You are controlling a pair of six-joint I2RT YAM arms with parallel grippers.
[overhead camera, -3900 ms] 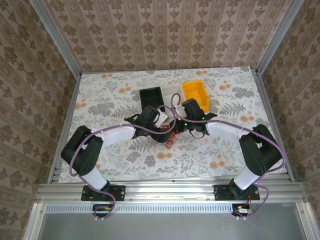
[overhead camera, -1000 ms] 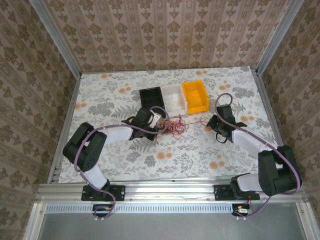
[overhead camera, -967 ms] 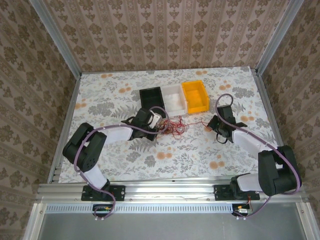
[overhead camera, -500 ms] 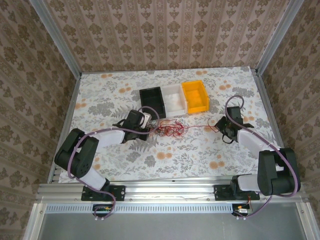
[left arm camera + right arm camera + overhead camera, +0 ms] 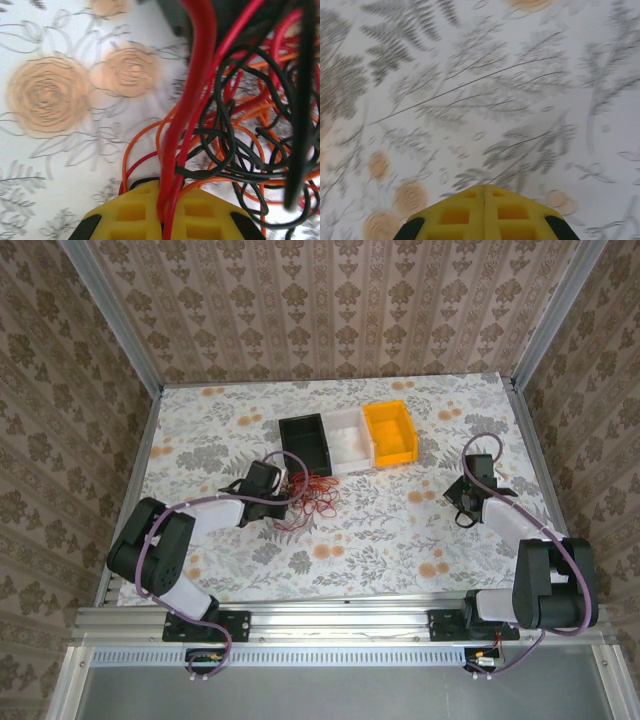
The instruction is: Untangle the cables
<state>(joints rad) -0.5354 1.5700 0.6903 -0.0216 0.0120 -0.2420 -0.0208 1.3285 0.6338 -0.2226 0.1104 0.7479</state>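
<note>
The cables [image 5: 312, 502] are a loose tangle of thin red wires on the flowered table, just in front of the black bin [image 5: 305, 442]. The left wrist view shows red, orange and black strands [image 5: 235, 145] looped together. My left gripper [image 5: 284, 490] is at the tangle's left edge. Its yellow jaws [image 5: 163, 192] are shut on two red strands that run up and away from them. My right gripper [image 5: 456, 498] is far off to the right, and no wire reaches it. Its yellow jaws [image 5: 485, 190] are shut with nothing between them, over bare tablecloth.
Three bins stand in a row at the middle back: the black one, a white one [image 5: 346, 436] and a yellow one [image 5: 392, 430]. Metal rails [image 5: 135, 480] run along the table's sides. Open tablecloth [image 5: 390, 530] lies between the two grippers.
The left gripper has dragged the tangle leftward. The red strand stretched across to the right gripper is gone from it, and the right gripper has moved further right.
</note>
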